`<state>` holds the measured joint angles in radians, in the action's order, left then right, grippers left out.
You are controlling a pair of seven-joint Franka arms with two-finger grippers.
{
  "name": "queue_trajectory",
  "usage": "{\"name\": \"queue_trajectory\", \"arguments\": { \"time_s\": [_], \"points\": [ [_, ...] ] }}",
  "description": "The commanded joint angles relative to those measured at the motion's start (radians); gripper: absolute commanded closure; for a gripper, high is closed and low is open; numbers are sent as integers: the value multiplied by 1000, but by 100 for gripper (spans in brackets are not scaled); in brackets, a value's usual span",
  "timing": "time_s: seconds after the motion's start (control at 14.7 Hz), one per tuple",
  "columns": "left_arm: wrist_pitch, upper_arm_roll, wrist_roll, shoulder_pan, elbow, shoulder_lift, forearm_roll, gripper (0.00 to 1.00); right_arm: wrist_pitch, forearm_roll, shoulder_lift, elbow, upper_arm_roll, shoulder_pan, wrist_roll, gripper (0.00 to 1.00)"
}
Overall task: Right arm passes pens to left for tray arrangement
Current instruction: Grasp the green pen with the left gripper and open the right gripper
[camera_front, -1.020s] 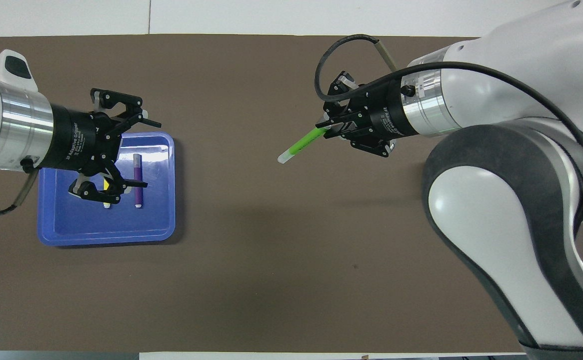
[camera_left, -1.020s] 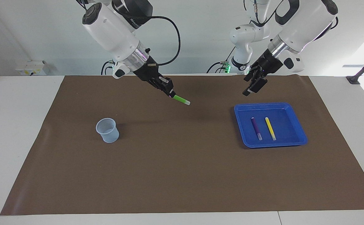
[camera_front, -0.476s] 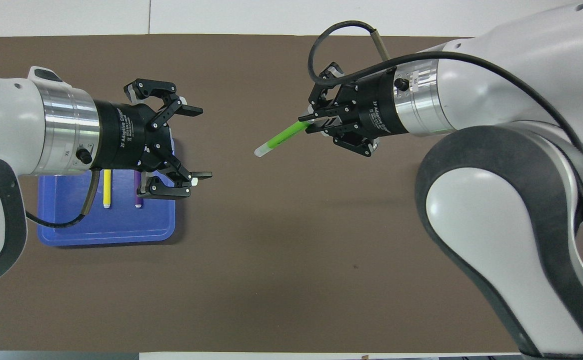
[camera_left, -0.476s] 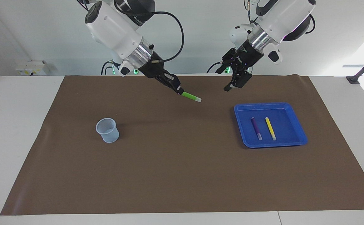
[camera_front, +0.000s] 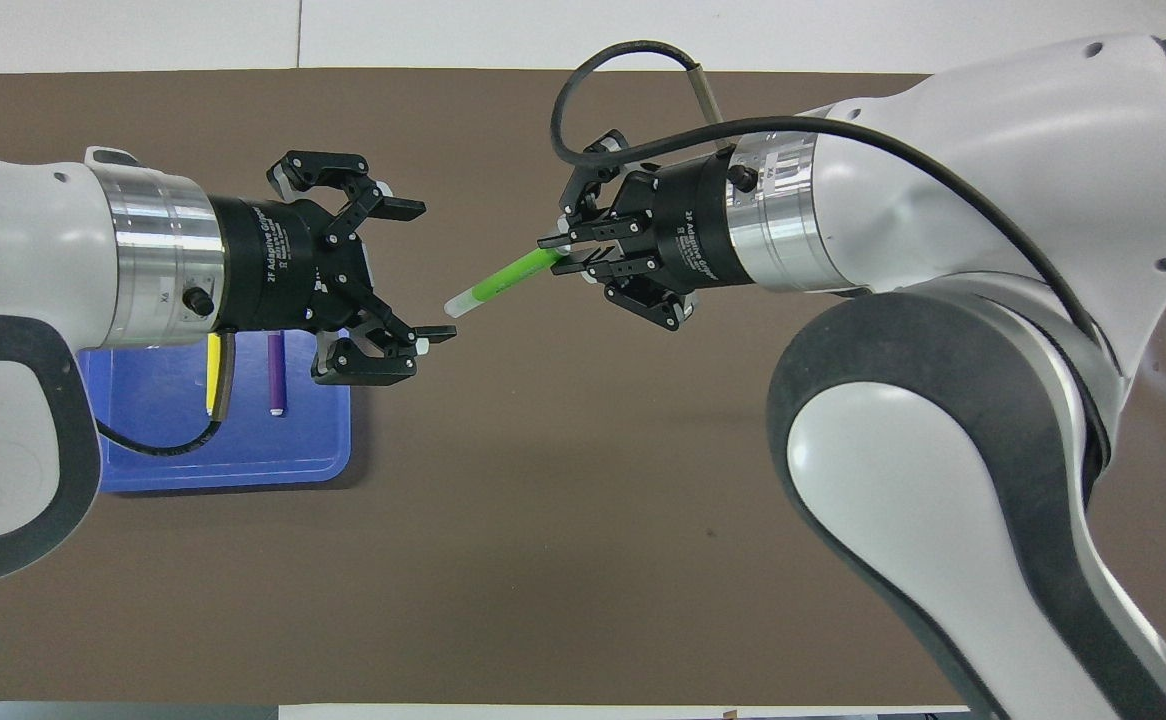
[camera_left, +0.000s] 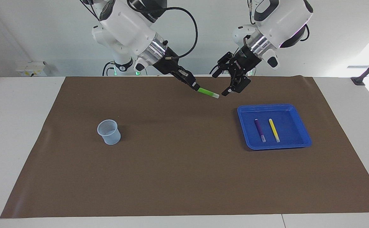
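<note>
Green pen (camera_left: 208, 92), whitish tip toward left gripper (camera_left: 223, 83), slightly downward

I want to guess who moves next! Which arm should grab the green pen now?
The left. Its gripper is open, right beside the whitish tip of the green pen, which the right gripper holds out. The tray is at the left arm's end.

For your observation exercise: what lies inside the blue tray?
In the tray lie a purple pen and a yellow pen, side by side and apart. From overhead, the left arm hides the tray's end farther from the robots and part of both pens.
</note>
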<state>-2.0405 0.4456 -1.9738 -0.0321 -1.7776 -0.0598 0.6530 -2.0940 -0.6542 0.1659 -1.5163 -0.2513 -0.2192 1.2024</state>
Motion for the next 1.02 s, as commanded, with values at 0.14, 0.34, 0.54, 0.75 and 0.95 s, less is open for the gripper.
{"name": "queue_trajectory", "arguments": {
  "time_s": [0.14, 0.34, 0.54, 0.75, 0.95],
  "points": [
    [-84, -7, -60, 37, -51, -6, 16, 0, -69, -19, 14, 16, -2, -49, 55, 100],
    [-60, -7, -51, 37, -40, -5, 10, 0, -69, -19, 14, 16, -2, -51, 55, 100],
    [11, -8, -36, 38, -11, -14, -51, 1, -69, -19, 14, 16, -2, -52, 54, 100],
    [46, -10, -22, 29, -3, -18, -70, 4, -69, -19, 14, 15, -2, -51, 54, 100],
    [37, -10, -20, 35, -8, -20, -70, 9, -69, -18, 14, 15, -2, -51, 54, 100]
  ]
}}
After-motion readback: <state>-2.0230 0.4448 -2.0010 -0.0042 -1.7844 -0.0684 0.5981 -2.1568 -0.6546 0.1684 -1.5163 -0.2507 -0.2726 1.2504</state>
